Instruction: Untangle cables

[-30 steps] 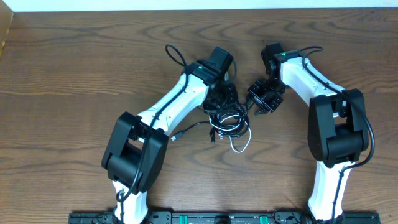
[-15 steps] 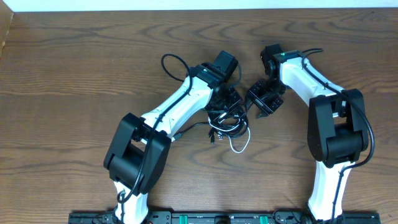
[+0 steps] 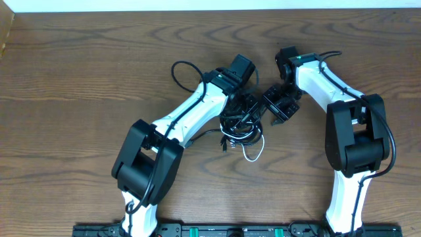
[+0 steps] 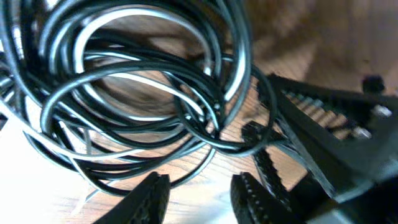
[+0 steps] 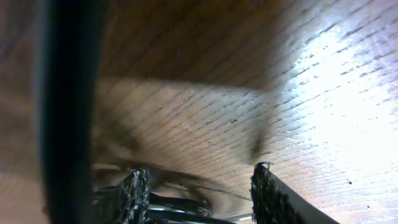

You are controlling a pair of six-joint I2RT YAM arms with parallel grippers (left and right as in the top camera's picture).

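Observation:
The cables (image 3: pixel 241 125) lie in a tangled heap of thin black cords at mid-table, and one white loop (image 3: pixel 252 153) sticks out toward the front. My left gripper (image 3: pixel 242 105) is over the back of the heap. In the left wrist view its fingers (image 4: pixel 151 198) stand apart, jaws open, with bare wood between them and the black coils (image 4: pixel 143 93) just beyond. My right gripper (image 3: pixel 277 105) is at the heap's right edge, open. In the right wrist view, black strands (image 5: pixel 180 211) run low between its fingertips (image 5: pixel 134 191). The right gripper's ridged fingers (image 4: pixel 323 124) show in the left wrist view beside the coils.
A black plug end (image 3: pixel 187 142) trails off left of the heap. The left arm's own thick black cable (image 3: pixel 184 69) loops out behind it. The wooden table (image 3: pixel 66 99) runs wide on the left and behind, with a pale wall edge (image 3: pixel 197 5) at the back.
My left gripper has opened from shut and its arm has shifted slightly right over the heap. The right gripper widened a little and stayed in place.

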